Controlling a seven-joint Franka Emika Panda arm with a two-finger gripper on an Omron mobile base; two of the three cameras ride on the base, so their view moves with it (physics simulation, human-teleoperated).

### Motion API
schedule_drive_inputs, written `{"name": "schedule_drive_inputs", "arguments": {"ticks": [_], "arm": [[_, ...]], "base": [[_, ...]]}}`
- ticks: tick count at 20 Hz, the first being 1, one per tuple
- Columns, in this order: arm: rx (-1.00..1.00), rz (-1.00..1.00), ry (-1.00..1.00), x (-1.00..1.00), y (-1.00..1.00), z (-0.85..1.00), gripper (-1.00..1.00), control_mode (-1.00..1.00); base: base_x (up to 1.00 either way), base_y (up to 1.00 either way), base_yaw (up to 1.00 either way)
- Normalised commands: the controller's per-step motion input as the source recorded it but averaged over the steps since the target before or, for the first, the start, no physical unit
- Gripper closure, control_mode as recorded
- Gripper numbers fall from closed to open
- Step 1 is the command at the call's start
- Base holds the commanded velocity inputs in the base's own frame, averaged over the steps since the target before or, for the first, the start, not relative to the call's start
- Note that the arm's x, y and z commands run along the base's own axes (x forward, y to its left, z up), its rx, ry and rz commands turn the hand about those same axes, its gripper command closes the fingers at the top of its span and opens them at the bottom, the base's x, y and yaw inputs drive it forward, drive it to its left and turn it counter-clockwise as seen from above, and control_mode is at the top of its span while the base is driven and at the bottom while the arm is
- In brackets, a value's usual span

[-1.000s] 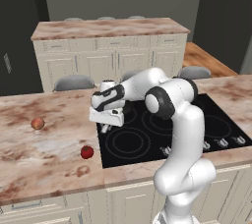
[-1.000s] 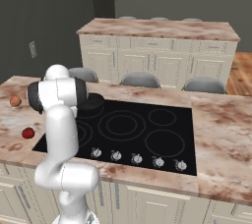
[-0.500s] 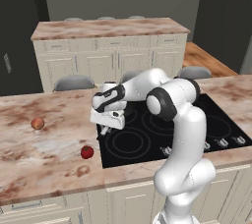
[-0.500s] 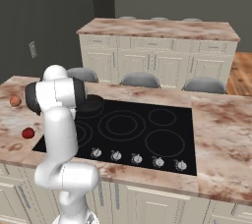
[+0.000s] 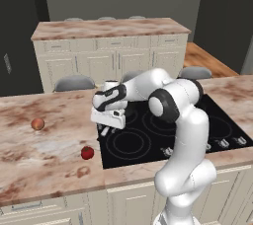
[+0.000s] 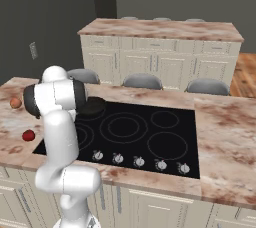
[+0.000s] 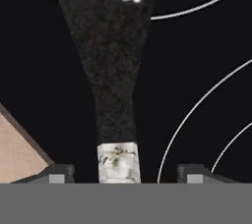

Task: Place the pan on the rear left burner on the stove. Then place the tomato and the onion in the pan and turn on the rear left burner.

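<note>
- The gripper (image 7: 119, 173) hangs low over the left end of the stove (image 5: 148, 142), its fingers (image 7: 58, 174) spread apart, one on each side of the pan handle and touching neither side.
- In the hand view the pan handle (image 7: 115, 125) runs from 12 o'clock down to 6 o'clock, its pale grey tip between the two finger tips.
- In the right base view the pan (image 6: 91, 107) lies on the black glass at about 10 o'clock of the cooktop, just beside the arm's elbow.
- The tomato (image 5: 87, 153) sits on the marble counter (image 5: 44, 145) at 9 o'clock of the stove, near its left edge.
- The onion (image 5: 37, 124) lies further out on the counter, at 10 o'clock of the tomato and well apart from it.
</note>
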Motion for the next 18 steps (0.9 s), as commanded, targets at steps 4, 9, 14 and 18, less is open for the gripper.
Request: {"name": "schedule_drive_inputs", "arguments": {"ticks": [4, 9, 14, 18], "arm": [[0.00, 0.00, -0.05, -0.30, 0.00, 0.60, -1.00, -1.00], [-0.01, 0.00, -0.16, -0.42, 0.03, 0.97, -1.00, -1.00], [0.00, 0.02, -0.17, -0.26, 0.13, 0.77, -1.00, -1.00], [0.00, 0.14, -0.08, -0.01, 0.21, 0.28, -1.00, -1.00]], "base": [[0.00, 0.00, 0.00], [0.00, 0.00, 0.00], [0.00, 0.00, 0.00], [0.00, 0.00, 0.00]]}}
